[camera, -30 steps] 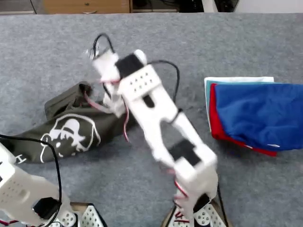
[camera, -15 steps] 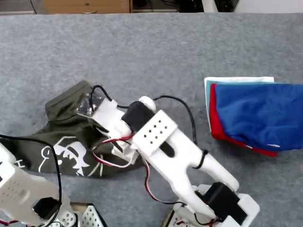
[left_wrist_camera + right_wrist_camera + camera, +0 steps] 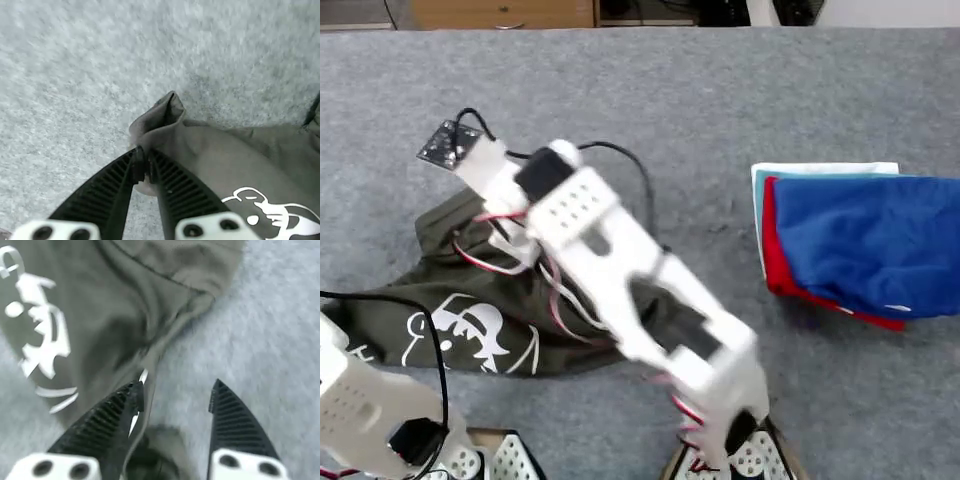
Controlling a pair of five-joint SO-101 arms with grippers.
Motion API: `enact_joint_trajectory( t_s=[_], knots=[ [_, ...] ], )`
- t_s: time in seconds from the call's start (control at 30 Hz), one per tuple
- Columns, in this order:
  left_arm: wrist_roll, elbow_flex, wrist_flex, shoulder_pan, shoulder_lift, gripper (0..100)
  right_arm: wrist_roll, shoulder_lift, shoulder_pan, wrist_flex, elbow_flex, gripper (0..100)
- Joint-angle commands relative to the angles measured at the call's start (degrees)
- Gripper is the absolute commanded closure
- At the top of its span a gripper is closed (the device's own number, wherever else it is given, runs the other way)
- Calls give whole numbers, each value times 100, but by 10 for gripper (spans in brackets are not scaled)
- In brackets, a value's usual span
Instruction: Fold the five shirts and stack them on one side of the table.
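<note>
An olive shirt [image 3: 450, 325] with a white print lies crumpled on the left of the grey table. My left gripper [image 3: 143, 165] is shut on a corner of this olive shirt [image 3: 235, 165], low over the cloth. In the high view the left arm [image 3: 365, 410] sits at the front left corner. The right arm [image 3: 590, 225] stretches from the front centre across the shirt toward its far end. My right gripper [image 3: 175, 395] is open just above a folded edge of the olive shirt [image 3: 125, 305], with nothing between its fingers.
A stack of folded shirts [image 3: 860, 240], blue on red on white and teal, lies at the right edge. Bare grey table [image 3: 720, 120] spreads across the back and middle. A wooden cabinet [image 3: 500, 12] stands beyond the far edge.
The right arm dipped onto the shirt, then swung toward the far left. The shirt has gone from a narrow band to a wider spread. The left arm has kept still.
</note>
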Motion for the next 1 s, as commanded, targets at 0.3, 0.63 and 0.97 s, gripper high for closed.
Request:
enact_joint_trajectory(
  t_s=[0.3, 0.63, 0.97],
  knots=[
    [9, 202, -88, -70, -48, 981, -932, 4778, 198, 1090, -5815, 741],
    [0, 193, -88, -70, -48, 981, -721, 4347, 1552, 1090, -5279, 995],
    [0, 185, -88, -53, -48, 981, -79, 2211, 2334, 1090, -1235, 995]
  ],
)
